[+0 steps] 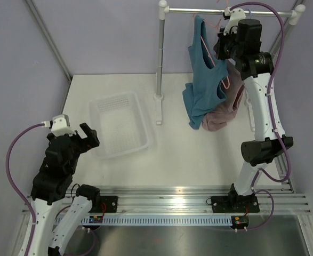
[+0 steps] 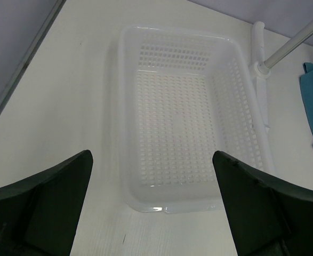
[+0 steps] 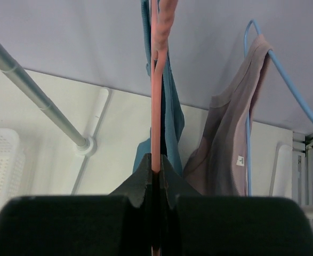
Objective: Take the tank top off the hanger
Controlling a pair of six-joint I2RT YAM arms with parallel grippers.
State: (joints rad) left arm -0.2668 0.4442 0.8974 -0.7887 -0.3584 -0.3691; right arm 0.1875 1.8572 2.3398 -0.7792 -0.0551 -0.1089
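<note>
The teal-blue tank top (image 1: pixel 203 80) hangs from the rail on the salmon-pink hanger (image 1: pixel 205 47), its lower part bunched near the table. In the right wrist view the hanger (image 3: pixel 155 96) runs straight up from my fingers, with the tank top (image 3: pixel 174 120) just behind it. My right gripper (image 1: pixel 221 47) (image 3: pixel 155 169) is shut on the hanger's thin bar, up beside the top. My left gripper (image 1: pixel 90 137) (image 2: pixel 152 160) is open and empty, high over the table at the near end of the basket, far from the top.
A white perforated basket (image 1: pixel 145 142) (image 2: pixel 125 106) lies left of the rack's post (image 1: pixel 160 53). A dusty-pink top (image 1: pixel 221 118) (image 3: pixel 228 149) hangs on a pale blue hanger (image 3: pixel 284 69) right of the tank top. The metal rail (image 1: pixel 199 9) crosses the top.
</note>
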